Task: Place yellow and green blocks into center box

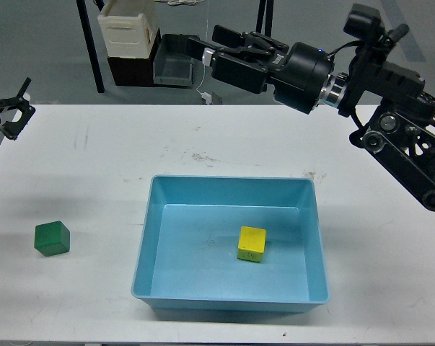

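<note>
White and scuffed, the table (94, 166) stretched across the room, with a grey floor behind it where a cream bin (128, 30) sat on something dark next to a dark grey bin (174, 68). Near the middle of the table stood the light-blue tray (146, 245), and the yellow block (251, 244) lay flat on its bottom, a little right of centre and clear of every wall. The green block (52, 238) sat out on the bare tabletop, well apart from the tray on its left side. The right arm reached in from the right edge and stretched leftward high above the far side of the table; the right gripper (203, 49) hung over the table's back edge with nothing in it, its dark fingers showing a narrow gap between them. The left gripper (15, 112) was just visible at the left edge, far from the green block, too small and dark for me to tell whether its fingers were apart or together.
</note>
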You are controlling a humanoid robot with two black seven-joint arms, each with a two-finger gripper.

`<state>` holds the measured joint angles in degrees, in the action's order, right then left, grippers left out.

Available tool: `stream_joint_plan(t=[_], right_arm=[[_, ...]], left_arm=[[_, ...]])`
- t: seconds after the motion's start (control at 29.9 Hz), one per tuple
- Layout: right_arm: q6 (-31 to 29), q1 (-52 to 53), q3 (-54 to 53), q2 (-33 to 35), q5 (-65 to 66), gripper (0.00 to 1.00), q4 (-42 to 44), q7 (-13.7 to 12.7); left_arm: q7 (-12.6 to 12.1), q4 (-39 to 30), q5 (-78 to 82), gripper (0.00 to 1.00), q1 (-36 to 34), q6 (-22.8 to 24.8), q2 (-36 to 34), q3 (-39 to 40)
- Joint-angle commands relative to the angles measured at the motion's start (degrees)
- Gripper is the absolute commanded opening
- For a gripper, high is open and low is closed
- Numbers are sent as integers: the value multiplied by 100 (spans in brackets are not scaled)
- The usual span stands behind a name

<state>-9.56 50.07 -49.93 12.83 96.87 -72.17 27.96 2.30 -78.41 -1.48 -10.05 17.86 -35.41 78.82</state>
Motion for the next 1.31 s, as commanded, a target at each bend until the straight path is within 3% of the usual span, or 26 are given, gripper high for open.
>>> stream_joint_plan(t=[0.0,0.13,0.2,0.23,0.37,0.54,0.77,0.94,1.1,1.27], right_arm=[[51,-689,-709,114,-1237,97,-455,-175],[51,-1489,-1746,115,-1969,97,-711,-457],[95,-1832,-2238,53,-2136,97,-755,-484],[121,-1990,-2449,36,-2207,97,-790,-484],[148,-2842,-3241,-201,-2427,97,-1079,-484],[165,-4107,-3962,-307,-2436,97,-1615,-475],[244,-5392,-4332,-299,-2936,98,-1871,-423],[253,-5604,-4578,-299,-3227,98,-1871,-414],[280,-5709,-4614,-299,-3262,100,-1827,-405],[280,-5780,-4526,-299,-3271,100,-1818,-414]], left_arm=[[928,256,1436,100,-190,410,-88,37],[2088,291,2668,100,-234,858,-291,37],[2519,309,3134,100,-331,1014,-483,37],[2570,300,3319,100,-366,1014,-632,37],[2570,300,4075,98,-437,1014,-1090,28],[2570,283,5726,92,-744,1014,-1152,37],[2570,195,6151,93,-876,903,-1117,-42],[2570,-86,6466,93,-876,824,-1170,-68],[2570,-271,8406,94,-946,920,-1432,-270],[2570,-481,9429,98,-1455,1014,-1899,-1235]])
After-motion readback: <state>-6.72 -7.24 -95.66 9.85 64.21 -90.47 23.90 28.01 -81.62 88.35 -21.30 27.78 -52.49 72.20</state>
